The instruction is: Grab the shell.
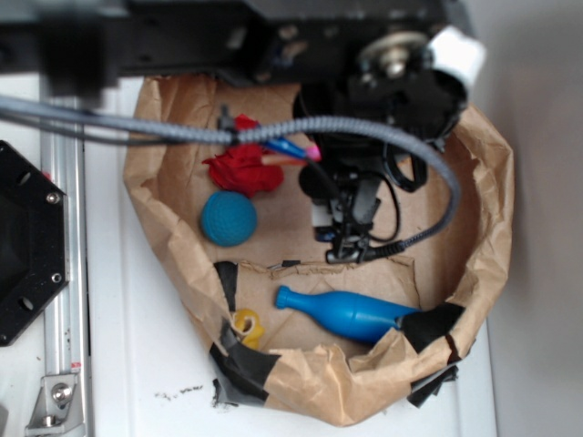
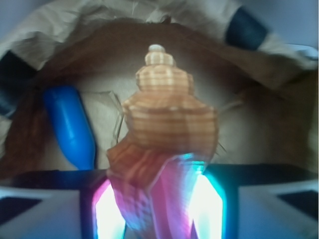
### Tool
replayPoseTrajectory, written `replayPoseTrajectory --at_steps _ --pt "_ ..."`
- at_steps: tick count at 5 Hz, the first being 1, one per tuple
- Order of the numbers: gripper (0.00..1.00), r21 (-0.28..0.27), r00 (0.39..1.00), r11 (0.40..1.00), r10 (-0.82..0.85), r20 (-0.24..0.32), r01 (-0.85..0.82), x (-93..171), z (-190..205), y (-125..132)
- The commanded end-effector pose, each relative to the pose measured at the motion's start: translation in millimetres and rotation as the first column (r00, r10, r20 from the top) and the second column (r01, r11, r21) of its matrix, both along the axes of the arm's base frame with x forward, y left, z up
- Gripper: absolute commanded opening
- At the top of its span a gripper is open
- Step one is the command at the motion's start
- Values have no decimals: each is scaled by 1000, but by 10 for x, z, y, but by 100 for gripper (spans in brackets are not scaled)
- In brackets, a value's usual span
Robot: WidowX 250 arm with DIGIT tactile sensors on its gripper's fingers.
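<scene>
**Shell seated between the fingers, arm low in the paper nest**

Glowing gripper fingers, lit pink and cyan, fill the bottom of the wrist view, and the slender orange-brown striped spiral shell stands between them, its knobbly spire pointing away from the camera and its narrow tail running down into the gap. Both fingers press against the tail, so the gripper appears clamped on the shell; holding it by the slim end suits jaws this narrow, where the broad body would likely not fit.

Around everything, the crumpled brown paper enclosure patched with black tape forms a raised wall, probably there to keep loose objects from rolling off. In the exterior view the black robot arm reaches from the top edge, wrist bent steeply downward near the middle of the floor; the shell itself is hidden under it there, and whether it is lifted cannot be told.

Near the front wall lies a blue plastic bowling-pin shape. To the left sit a teal textured ball and, behind it, a red lumpy cloth-like thing, both well apart from the gripper.
</scene>
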State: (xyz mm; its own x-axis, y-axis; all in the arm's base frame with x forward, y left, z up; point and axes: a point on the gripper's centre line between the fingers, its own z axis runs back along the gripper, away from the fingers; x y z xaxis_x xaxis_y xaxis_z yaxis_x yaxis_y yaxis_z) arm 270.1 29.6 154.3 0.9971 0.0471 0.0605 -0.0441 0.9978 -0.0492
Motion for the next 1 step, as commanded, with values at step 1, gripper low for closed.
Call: replayPoseTrajectory --at_steps 1 --pt "0 43 998 999 -15 58 13 -22 324 19"
